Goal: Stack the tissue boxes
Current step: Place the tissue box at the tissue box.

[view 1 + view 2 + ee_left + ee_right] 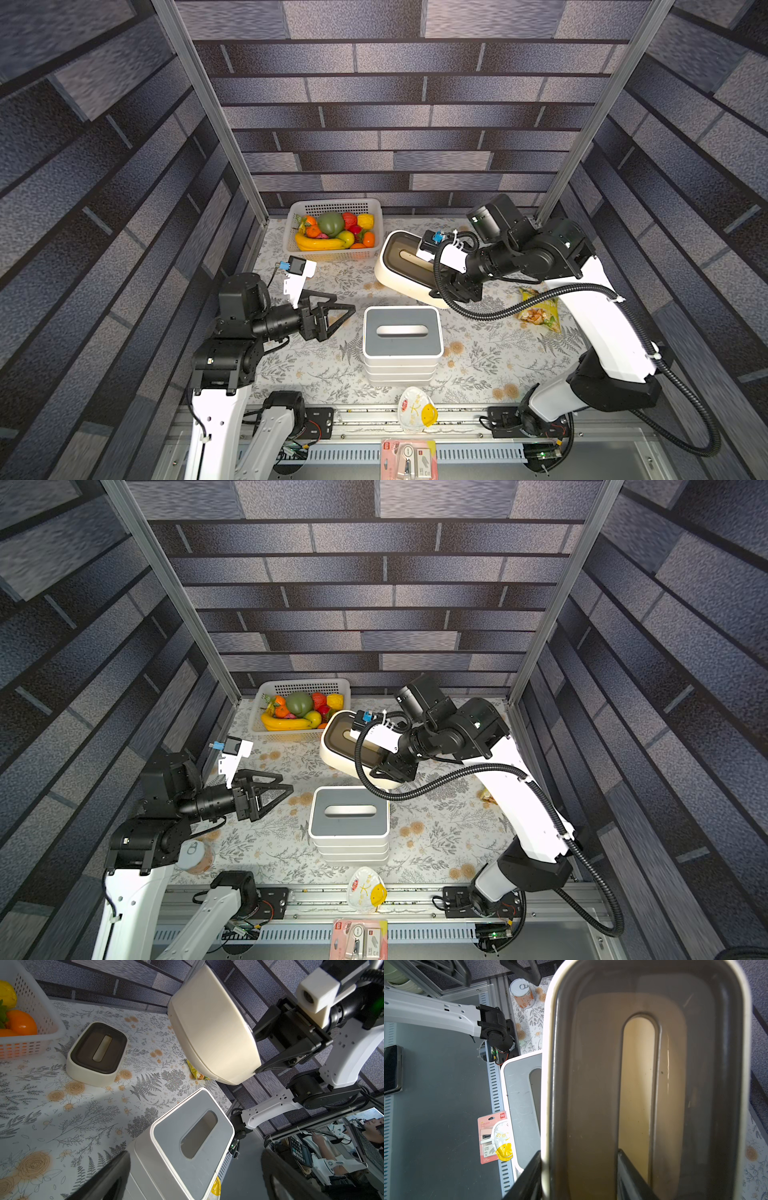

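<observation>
Right claw (pixel 579 1169) clenched on cream box (pixel 399 266): 1 finger outside long wall, 1 down through lid slot. Box airborne, tilted, reaching out ahead of claw, clear of worktop (pixel 478 357). Stack of white boxes (pixel 402 332), grey lid on top, below claw, toward robot side. 2nd cream box (pixel 96 1053) on worktop, well apart from left claw (pixel 340 322). Left claw spread wide, empty, stack just off its tips. Held box likely light, hollow, stiff plastic; glossy rounded walls probably slippery. Wall-and-slot pinch looks soundest hold.
</observation>
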Controlling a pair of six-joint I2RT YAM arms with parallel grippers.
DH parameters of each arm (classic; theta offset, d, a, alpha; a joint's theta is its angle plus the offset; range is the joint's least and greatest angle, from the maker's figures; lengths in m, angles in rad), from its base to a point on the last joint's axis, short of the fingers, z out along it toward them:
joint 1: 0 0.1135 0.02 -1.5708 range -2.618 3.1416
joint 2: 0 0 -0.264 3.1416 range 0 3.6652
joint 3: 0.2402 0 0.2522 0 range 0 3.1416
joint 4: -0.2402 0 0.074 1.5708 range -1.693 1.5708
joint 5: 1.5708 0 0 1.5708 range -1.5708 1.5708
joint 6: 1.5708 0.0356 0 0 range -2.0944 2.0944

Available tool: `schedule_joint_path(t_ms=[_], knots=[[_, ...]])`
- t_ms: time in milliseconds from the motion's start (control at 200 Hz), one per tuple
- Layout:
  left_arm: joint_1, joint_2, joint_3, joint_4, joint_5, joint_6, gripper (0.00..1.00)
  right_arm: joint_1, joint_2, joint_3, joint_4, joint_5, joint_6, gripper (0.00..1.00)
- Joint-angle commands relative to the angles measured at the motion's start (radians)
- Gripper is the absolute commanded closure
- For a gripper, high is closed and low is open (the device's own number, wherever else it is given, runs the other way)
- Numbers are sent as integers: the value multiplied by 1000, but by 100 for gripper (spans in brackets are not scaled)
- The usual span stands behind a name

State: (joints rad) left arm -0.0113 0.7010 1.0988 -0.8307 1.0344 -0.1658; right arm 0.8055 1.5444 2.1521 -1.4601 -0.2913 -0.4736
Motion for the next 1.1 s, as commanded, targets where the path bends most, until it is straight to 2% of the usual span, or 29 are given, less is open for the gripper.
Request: schedule_joint_path(t_ms=[0,386,747,1097], knots=[[8,-10,9,-6,42,97,0,16,-27,14,-14,-31,-31,55],[7,-13,-1,-47,136,187,0,77,-3,45,-58,-16,-25,55],[-1,-25,49,-142,113,274,0,129,11,86,-100,-4,-19,55],[-3,-47,83,-195,139,271,0,184,24,96,-130,8,-11,56]])
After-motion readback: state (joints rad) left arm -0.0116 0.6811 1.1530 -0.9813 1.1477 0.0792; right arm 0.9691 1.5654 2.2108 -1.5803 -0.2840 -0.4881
